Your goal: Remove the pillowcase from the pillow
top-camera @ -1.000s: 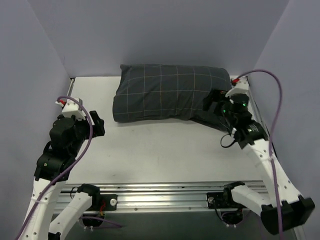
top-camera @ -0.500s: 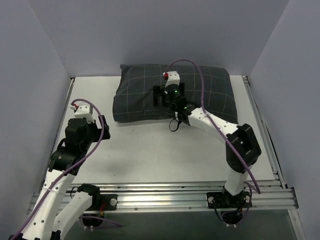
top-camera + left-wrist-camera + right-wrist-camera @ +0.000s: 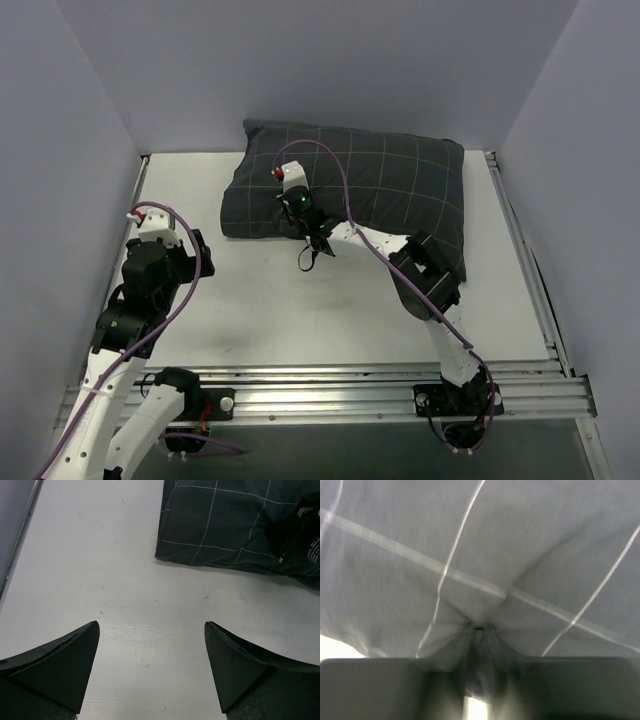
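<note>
Pillowcase: the pillowcase (image 3: pixel 370 185) lay at the far side of the bench (image 3: pixel 300 310), across its middle, dark with a pale grid.
Pillow: none of the white pillow showed; judged to be fully inside the cover.
Right pincer: the right pincer (image 3: pixel 479 630) was closed on a pinch of the pillowcase near its left end, with creases running into the nip in the right wrist view.
Left pincer: the left pincer (image 3: pixel 150 670) stood open over bare bench, well apart from the cover's near-left corner (image 3: pixel 159 555).
Handling: the cover looked soft, light and limp, so it would likely bunch and stretch before it slid. The filling looked plump and light enough to be dragged along with it.
Where to hold: a pinch of cloth alone, at the closed end, should pull the cover off. The other pincer would probably need to press or hold the pillow through the mouth.
Open end: the right end hung flatter and lower toward the near side and may have been the mouth. The views did not settle it.
Risk: a deep pinch could catch the filling too.
</note>
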### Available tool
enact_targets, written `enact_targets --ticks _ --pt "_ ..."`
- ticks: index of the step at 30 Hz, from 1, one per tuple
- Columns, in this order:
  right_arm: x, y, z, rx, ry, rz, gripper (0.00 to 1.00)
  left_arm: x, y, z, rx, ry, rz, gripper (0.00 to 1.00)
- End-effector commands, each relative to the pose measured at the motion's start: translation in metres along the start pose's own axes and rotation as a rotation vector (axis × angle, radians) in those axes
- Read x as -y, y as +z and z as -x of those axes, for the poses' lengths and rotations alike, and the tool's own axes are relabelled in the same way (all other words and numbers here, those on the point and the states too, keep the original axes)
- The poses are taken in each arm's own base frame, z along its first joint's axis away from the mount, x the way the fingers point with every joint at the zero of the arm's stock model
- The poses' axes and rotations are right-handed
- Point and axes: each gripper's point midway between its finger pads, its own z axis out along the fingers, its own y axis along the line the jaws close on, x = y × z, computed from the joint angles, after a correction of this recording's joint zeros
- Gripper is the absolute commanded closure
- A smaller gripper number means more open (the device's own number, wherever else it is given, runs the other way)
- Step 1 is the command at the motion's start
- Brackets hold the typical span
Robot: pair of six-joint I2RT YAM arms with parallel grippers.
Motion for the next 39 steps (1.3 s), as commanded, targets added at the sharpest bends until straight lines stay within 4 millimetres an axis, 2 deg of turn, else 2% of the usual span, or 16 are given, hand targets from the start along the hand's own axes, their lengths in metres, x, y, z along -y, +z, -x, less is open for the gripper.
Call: enact_targets --ticks 1,4,5,6,7,8,10,11,12,15,16,18,20,23,29,39 --pt "0.007 -0.015 -0.027 -0.059 -0.018 -0.005 0.97 0.000 0.003 0.013 0.049 -0.021 0.007 0.05" --pt "0.003 -0.047 -0.028 -0.069 -0.011 0.057 1.00 0.002 0.004 0.013 0.043 -0.020 -0.003 0.05" --pt "0.000 -0.062 -0.056 -0.129 -0.042 0.081 1.00 0.003 0.004 0.013 0.044 -0.021 -0.006 0.05" --pt "-0.001 -0.081 -0.044 -0.108 -0.029 0.106 1.00 0.006 0.004 0.013 0.042 -0.020 -0.023 0.05" --pt "-0.003 -0.095 -0.051 -0.131 -0.027 0.132 1.00 0.007 0.004 0.013 0.042 -0.020 -0.029 0.05" --pt "-0.002 -0.112 -0.079 -0.187 -0.050 0.146 1.00 0.008 0.004 0.012 0.042 -0.019 -0.037 0.05" --pt "0.004 -0.144 -0.068 -0.164 0.011 0.165 1.00 0.013 0.004 0.012 0.039 -0.017 -0.065 0.05" --pt "0.012 -0.158 -0.092 -0.211 0.012 0.164 1.00 0.014 0.005 0.012 0.035 -0.016 -0.070 0.05" --pt "0.019 -0.174 -0.075 -0.164 0.056 0.168 1.00 0.015 0.006 0.012 0.035 -0.015 -0.075 0.05" --pt "0.038 -0.195 -0.062 -0.115 0.200 0.134 1.00 0.018 0.008 0.012 0.026 -0.013 -0.082 0.05" --pt "0.042 -0.196 -0.052 -0.083 0.260 0.128 0.94 0.018 0.009 0.012 0.025 -0.013 -0.082 0.05" --pt "0.051 -0.198 -0.036 -0.027 0.438 0.088 0.53 0.016 0.010 0.010 0.015 -0.011 -0.073 0.05" --pt "0.067 -0.191 -0.025 0.043 0.630 0.052 0.14 0.014 0.010 0.011 0.017 -0.013 -0.065 0.05" --pt "0.087 -0.173 -0.014 0.106 0.806 -0.002 0.00 0.012 0.008 0.008 0.018 -0.015 -0.057 0.05" --pt "0.107 -0.131 0.001 0.229 1.090 -0.144 0.00 0.010 0.010 0.006 0.012 -0.012 -0.044 0.05" --pt "0.094 -0.045 0.004 0.331 1.287 -0.201 0.00 0.009 0.013 0.001 -0.007 -0.010 -0.034 0.05"
